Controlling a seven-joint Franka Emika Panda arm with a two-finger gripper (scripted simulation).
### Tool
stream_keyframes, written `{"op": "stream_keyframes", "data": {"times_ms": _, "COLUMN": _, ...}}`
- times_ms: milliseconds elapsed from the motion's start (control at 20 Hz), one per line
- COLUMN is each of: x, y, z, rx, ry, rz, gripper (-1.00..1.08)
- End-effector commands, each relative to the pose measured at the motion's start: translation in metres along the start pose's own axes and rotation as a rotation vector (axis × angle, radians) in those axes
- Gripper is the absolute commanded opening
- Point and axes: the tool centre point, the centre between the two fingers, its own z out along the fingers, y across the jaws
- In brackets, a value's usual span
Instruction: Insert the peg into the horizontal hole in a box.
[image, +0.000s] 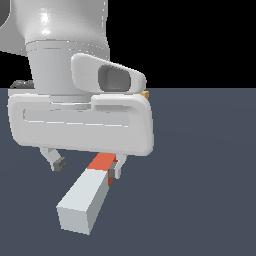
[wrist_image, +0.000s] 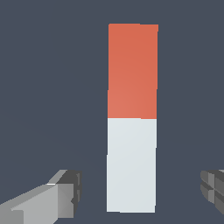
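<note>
While the white robot gripper (image: 87, 165) is hovering with fingers spread apart and grasping nothing, the long square-section peg (wrist_image: 131, 118), pale grey with a red-orange end, is lying flat on the dark blue-grey floor (image: 200, 175) between them. It is looking rigid, smooth and light; grasping near the colour boundary appears best. A small tan object (image: 145, 93), possibly the box, is peeking out behind the arm.

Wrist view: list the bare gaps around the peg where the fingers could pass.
Bare floor lies on both sides of the peg, between it and each of the fingers, and beyond its red end. In the exterior view, the hand crowds the space above the red end.
</note>
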Motion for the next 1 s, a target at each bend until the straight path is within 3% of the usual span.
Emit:
{"op": "stream_keyframes", "data": {"times_ms": 0, "x": -0.008, "y": -0.003, "z": 0.004, "rx": -0.001, "ry": 0.002, "rz": 0.012, "gripper": 1.0}}
{"op": "stream_keyframes", "data": {"times_ms": 400, "x": -0.009, "y": -0.003, "z": 0.01, "rx": 0.0, "ry": 0.002, "rz": 0.014, "gripper": 1.0}}
{"op": "stream_keyframes", "data": {"times_ms": 950, "x": -0.009, "y": -0.003, "z": 0.053, "rx": 0.0, "ry": 0.003, "rz": 0.014, "gripper": 1.0}}
